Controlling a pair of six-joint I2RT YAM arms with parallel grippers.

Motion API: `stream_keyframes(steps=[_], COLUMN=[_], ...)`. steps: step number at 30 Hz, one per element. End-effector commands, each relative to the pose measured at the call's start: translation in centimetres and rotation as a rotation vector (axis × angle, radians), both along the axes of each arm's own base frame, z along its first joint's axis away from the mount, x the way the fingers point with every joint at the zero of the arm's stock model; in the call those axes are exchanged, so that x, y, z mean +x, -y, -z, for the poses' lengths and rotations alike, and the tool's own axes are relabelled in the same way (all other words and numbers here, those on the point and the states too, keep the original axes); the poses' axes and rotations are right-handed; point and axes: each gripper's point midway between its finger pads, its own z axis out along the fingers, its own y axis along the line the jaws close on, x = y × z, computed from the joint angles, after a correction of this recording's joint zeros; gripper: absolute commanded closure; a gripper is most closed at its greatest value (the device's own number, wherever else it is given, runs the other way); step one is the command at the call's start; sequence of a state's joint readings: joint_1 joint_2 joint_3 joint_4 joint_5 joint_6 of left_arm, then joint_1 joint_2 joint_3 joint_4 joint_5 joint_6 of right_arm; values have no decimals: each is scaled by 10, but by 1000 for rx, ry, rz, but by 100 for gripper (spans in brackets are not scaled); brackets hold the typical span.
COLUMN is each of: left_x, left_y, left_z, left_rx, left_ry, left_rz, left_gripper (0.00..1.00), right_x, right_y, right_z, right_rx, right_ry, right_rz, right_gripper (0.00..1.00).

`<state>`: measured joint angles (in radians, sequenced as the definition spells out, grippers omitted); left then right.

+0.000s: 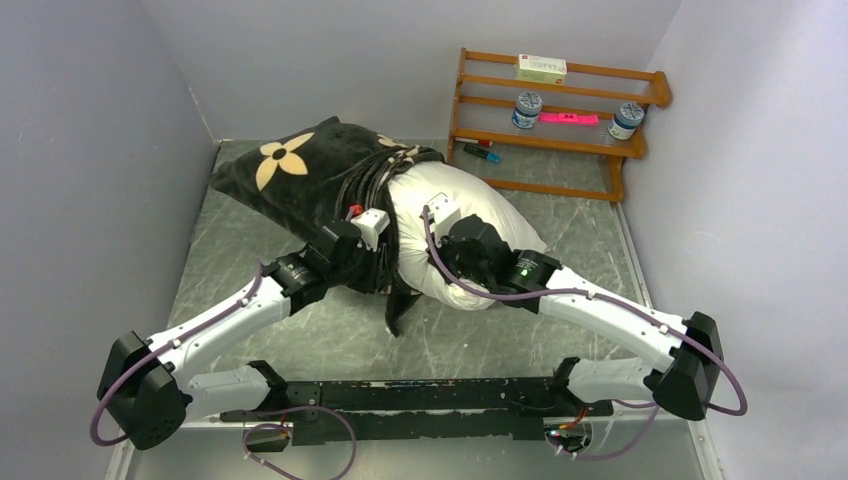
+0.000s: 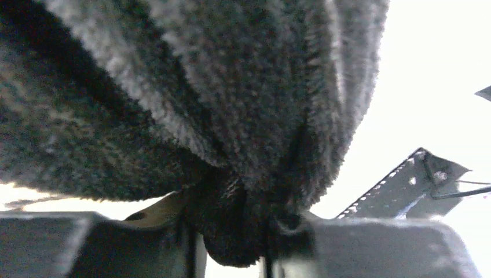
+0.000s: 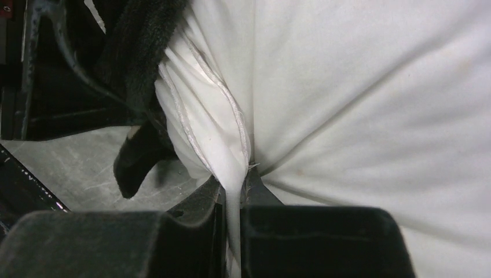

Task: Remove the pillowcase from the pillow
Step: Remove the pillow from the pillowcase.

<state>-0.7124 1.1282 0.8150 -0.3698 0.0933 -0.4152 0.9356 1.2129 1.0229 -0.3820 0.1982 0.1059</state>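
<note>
Left tool [image 2: 228, 234] pinches bunched black plush pillowcase [image 2: 173, 87]; white pillow [image 1: 455, 200] half-bared.

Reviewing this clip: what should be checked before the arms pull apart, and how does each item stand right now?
1. Grip of right end effector on pillow fabric: ok.
2. Plush pillowcase bunched inside left end effector: ok.
3. Left grip tight enough to pull: cannot tell.
4. Whole pillowcase off pillow: not ok, one end covered.
5. Both end effectors apart from wooden rack: ok.
</note>
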Motion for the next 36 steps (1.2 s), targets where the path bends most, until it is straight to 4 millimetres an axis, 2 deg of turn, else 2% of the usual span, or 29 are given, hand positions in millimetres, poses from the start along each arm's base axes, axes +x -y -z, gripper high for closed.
stream_keyframes(steps=[1,2,8,13,16,20,23,25,28,33,36], left_x=[37,43,75,112,131,153,174,189,206,230,237], left_y=[-1,-7,-53,-115,-141,-157,-174,-184,-199,-198,-191], left_z=[-40,-42,-58,-72,-82,-92,-95,-105,-114,-150,-143], left_rx=[-8,17,175,239,219,210,133,95,67,69,130], left_ry=[162,187,314,353,371,397,394,430,454,612,598], left_rz=[-96,-123,-309,-505,-573,-645,-731,-780,-830,-788,-712], left_gripper=[88,94,95,95,95,95,95,95,95,95,95], right_x=[15,14,14,7,1,-7,-12,-14,-19,-25,-30], right_y=[17,21,51,71,84,102,111,118,120,117,104], right_z=[-27,-25,-37,-53,-63,-71,-75,-80,-86,-89,-85], right_rx=[80,72,40,22,17,2,9,15,28,46,67], right_ry=[81,82,131,185,228,254,264,277,286,288,268], right_rz=[104,112,167,150,146,159,177,191,171,134,69], right_gripper=[100,100,100,100,100,100,100,100,100,100,100])
